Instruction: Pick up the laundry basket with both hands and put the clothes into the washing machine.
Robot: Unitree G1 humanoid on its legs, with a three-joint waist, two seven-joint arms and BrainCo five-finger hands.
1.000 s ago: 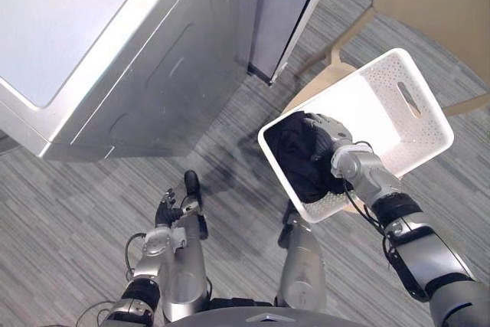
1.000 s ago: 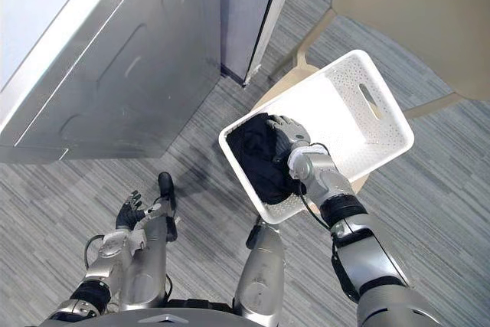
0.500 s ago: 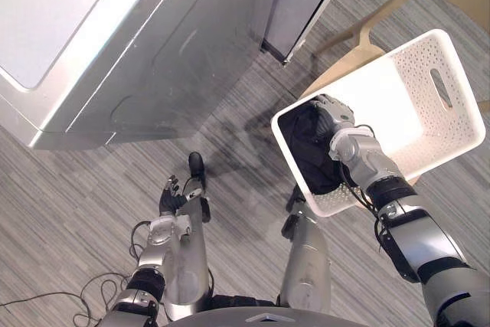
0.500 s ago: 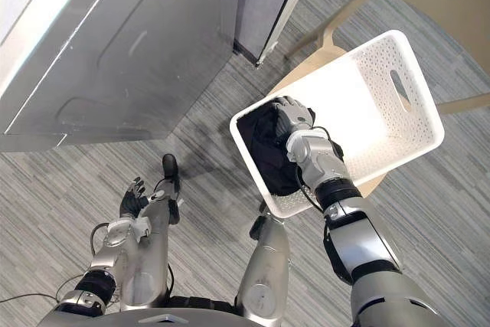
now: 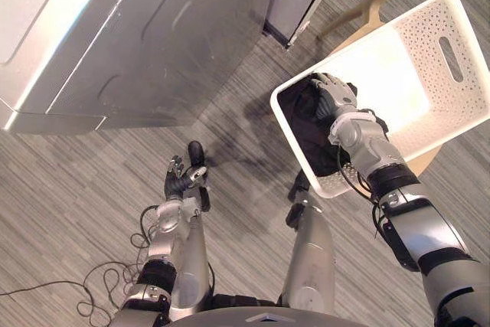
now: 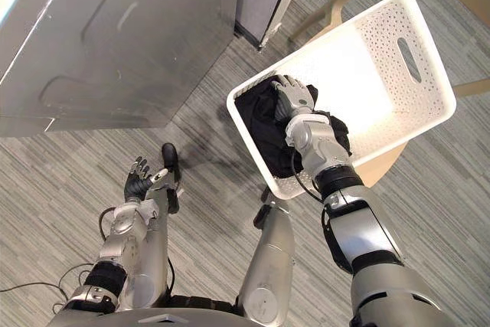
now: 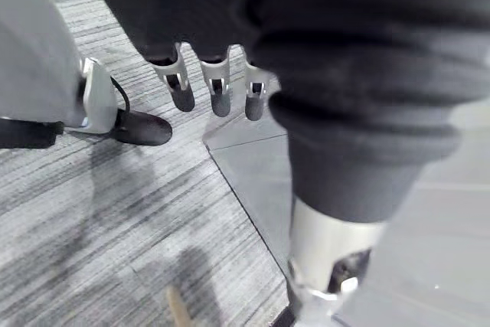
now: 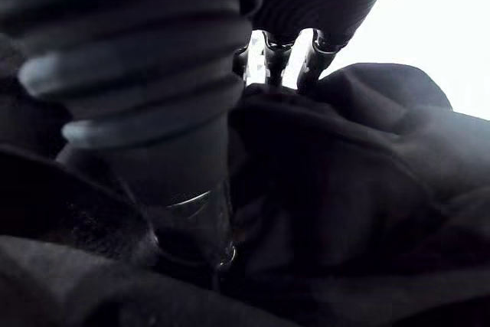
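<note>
Washing machine [image 5: 138, 36]: it is well apart from both of your hands, up and to the left of the right one. Its opening is out of sight, so a carry aimed from here could end against the flat silver side.
Chair [image 6: 379, 165]: it sits under the basket, just beyond your right robot hand [image 5: 334, 97]. A one-sided pull could drag the basket off the seat.
Laundry basket [image 5: 429, 28]: it is tilted and surrounds the right robot hand. Neither handle is held, and the task wants both held.
Clothes [image 5: 302, 124]: a dark heap in the basket's near end, directly under the right robot hand.
Right robot hand: the fingers [image 8: 268, 47] lie fairly straight on the cloth, pressing it and not closed round it (the tips are hard to read). Lift now and the cloth may slide free or snag on the rim.
Left robot hand [image 6: 138, 181]: the fingers are spread and it holds nothing. It hangs over the carpet [image 5: 76, 189], well apart from the basket, so reaching across could tip you.
</note>
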